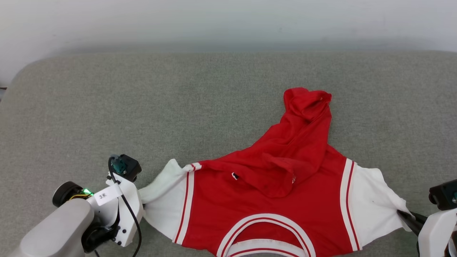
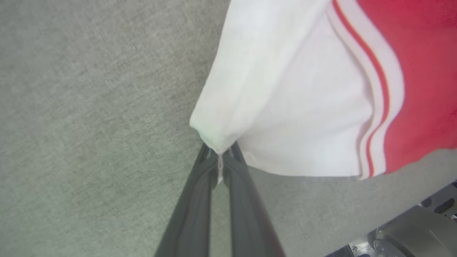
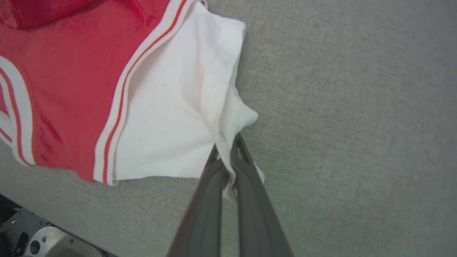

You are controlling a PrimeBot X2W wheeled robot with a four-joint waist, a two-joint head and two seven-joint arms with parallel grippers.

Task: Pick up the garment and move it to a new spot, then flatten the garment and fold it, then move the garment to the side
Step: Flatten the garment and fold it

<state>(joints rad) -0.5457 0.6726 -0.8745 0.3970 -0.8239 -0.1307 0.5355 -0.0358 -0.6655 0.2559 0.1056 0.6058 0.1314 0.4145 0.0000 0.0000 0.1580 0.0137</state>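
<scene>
In the head view the left hand's fingers are hidden under its own white wrist housing, so the grip cannot be read there. The left wrist view shows it: the left hand [image 2: 219, 152] is closed on the tip of the white sleeve, with a sliver of fabric caught between the two dark fingers. Whether it pinches one layer or two is hard to say.

The garment [image 1: 250, 207] lies on the grey cloth-covered counter [image 1: 142, 100], stretched sideways between the two hands. Its collar is toward the robot and partly cut off by the head view's bottom edge. The red body is bunched and folded back over the chest into a crumpled peak on the far side, so the hem is not clearly traceable. Striped trim marks both sleeve seams.

At the right, the arm is cut off by the frame corner in the head view, with only a dark fingertip touching the sleeve. The right wrist view shows the right hand [image 3: 228, 144] clamped on the puckered edge of the other white sleeve.
</scene>
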